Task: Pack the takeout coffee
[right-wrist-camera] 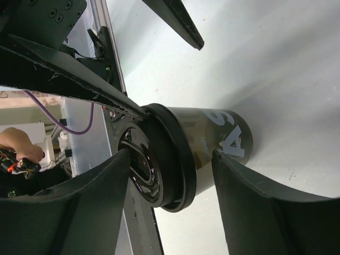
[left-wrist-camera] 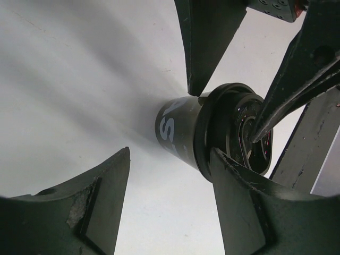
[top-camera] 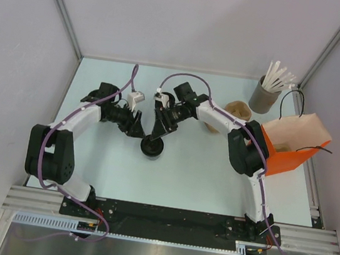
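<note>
The coffee cup (top-camera: 152, 148) stands upright near the middle of the table (top-camera: 200, 182), with its black lid (right-wrist-camera: 139, 159) on top, so the capping part of the job looks done or nearly done; I cannot tell whether the lid is pressed fully home all round. Both arms meet over the cup. The left claw (left-wrist-camera: 171, 154) is spread wide: one finger touches the lid's rim, and the other hangs well clear of the cup on its left. The right claw (right-wrist-camera: 171, 153) is also released and straddles the rim, with one fingertip resting on the top of the lid and the other against the cup's wall just beside the white lettering. Neither claw has a proper hold on anything, as far as I can judge. The packing itself is not yet done. The orange paper bag (top-camera: 286, 158) stands open at the right edge of the table, well apart from the cup, with nothing I can make out inside it. What is left, I'd say, is to take a firm grip on the cup's body, carry it right to the bag, and lower it in upright so the lid stays seated.
</note>
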You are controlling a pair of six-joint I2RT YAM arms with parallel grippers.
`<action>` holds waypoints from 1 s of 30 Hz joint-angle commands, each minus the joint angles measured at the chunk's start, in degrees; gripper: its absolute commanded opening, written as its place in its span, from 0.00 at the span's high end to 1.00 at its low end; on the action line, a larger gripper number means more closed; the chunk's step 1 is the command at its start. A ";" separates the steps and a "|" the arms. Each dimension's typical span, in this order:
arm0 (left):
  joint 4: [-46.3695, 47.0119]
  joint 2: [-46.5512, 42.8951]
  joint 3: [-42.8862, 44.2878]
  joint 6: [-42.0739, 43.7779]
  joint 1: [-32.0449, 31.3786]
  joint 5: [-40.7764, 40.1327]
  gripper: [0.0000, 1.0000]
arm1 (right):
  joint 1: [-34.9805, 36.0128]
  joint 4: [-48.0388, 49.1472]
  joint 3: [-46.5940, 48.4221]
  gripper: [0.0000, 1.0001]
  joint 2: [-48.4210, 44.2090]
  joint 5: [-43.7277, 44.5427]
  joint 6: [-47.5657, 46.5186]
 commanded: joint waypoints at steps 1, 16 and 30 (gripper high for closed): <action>1.61 0.41 -0.19 0.95 0.11 1.85 0.34 | 0.50 1.47 0.99 0.38 0.43 0.50 1.19; -0.23 0.77 1.65 2.09 -0.15 2.46 0.33 | -0.64 0.33 0.64 0.50 3.77 3.93 -0.22; -4.89 -3.71 0.96 5.35 0.29 5.01 0.34 | -0.56 0.51 -0.32 0.52 2.99 3.76 -0.84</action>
